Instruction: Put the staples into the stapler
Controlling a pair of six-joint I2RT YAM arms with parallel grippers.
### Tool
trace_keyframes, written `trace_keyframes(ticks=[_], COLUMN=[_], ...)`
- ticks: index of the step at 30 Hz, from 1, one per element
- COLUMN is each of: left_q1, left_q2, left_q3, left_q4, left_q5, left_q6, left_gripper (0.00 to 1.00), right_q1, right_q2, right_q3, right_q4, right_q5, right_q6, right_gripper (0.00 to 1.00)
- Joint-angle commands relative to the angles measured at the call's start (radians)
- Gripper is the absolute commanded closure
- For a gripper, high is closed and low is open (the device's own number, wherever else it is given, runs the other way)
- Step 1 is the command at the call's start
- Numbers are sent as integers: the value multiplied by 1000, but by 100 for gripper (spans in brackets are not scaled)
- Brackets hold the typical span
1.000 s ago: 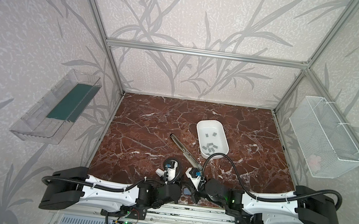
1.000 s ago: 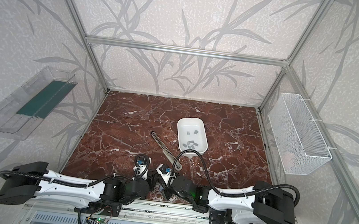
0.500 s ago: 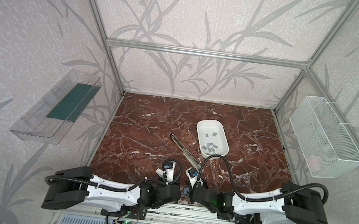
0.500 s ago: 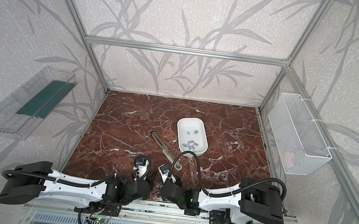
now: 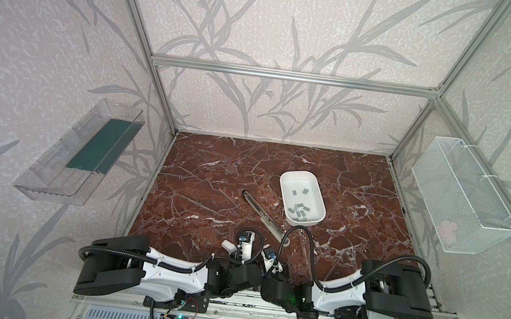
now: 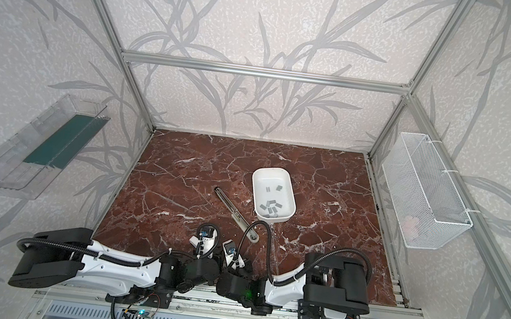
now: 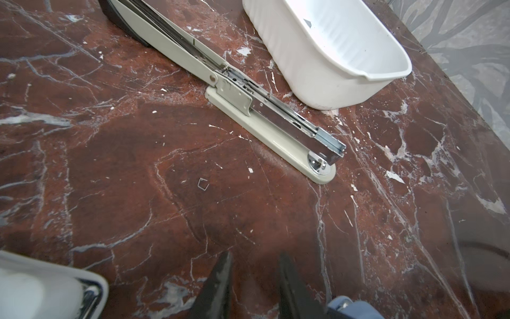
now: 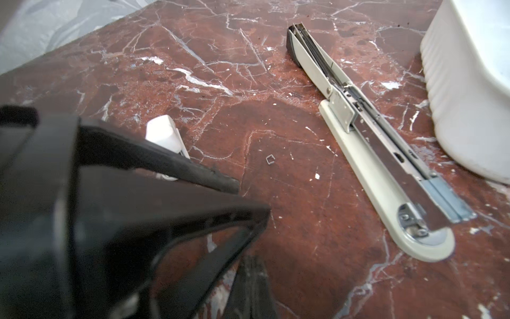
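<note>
At the near edge of the marble table (image 5: 203, 193), the left gripper (image 7: 254, 256) hangs with its fingers slightly parted and empty. Beside it, the right gripper (image 8: 251, 265) is clenched on nothing. 1 loose staple (image 7: 202, 184) lies just beyond them. Farther out the stapler (image 5: 265, 218) lies swung open flat. Just right of it, the white tray (image 5: 304, 222) holds the staples (image 5: 299, 210).

The stapler (image 5: 262, 213) lies diagonally on the marble table (image 5: 206, 174), just beside a white bin (image 5: 299, 173) holding grey staples (image 5: 300, 209). Both arms are folded along the near edge.
</note>
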Motion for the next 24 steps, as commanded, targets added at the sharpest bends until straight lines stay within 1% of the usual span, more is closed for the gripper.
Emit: trace_keyframes(ticks=[1,5,7,9,10,13,15,16,20,21,22,24], left_q1=[2,2,1,2,2,1,4,7,40,53,73,130], left_q2=[-10,-26,-34,-41,-46,-69,-101,-118,-236,-268,-309,-378], left_q3=[-9,-12,-12,-9,-9,-13,-14,-9,10,7,1,0], left_q4=[22,3,-5,-13,-16,-37,-62,-85,-216,-232,-261,-313], left_q5=[-17,-9,-5,-5,-5,-30,-46,-48,-57,-51,-39,12], left_q6=[-16,-21,-16,-7,-4,-2,2,7,30,39,42,54], left_gripper=[70,70,70,70,70,70,69,69,69,68,68,67], right_q1=[26,66,74,77,77,76,67,60,19,4,-23,-67], right_q2=[107,171,200,229,231,196,131,91,-118,-159,-203,-282], right_q3=[-53,-89,-110,-130,-135,-114,-103,-95,-44,-40,-30,2], right_q4=[-15,101,176,299,328,330,320,293,38,5,-41,-187], right_q5=[27,93,111,116,111,97,71,59,38,18,-20,-61], right_q6=[65,91,80,40,24,-43,-114,-131,-148,-159,-163,-148], right_gripper=[100,100,100,99,99,96,92,90,86,84,84,84])
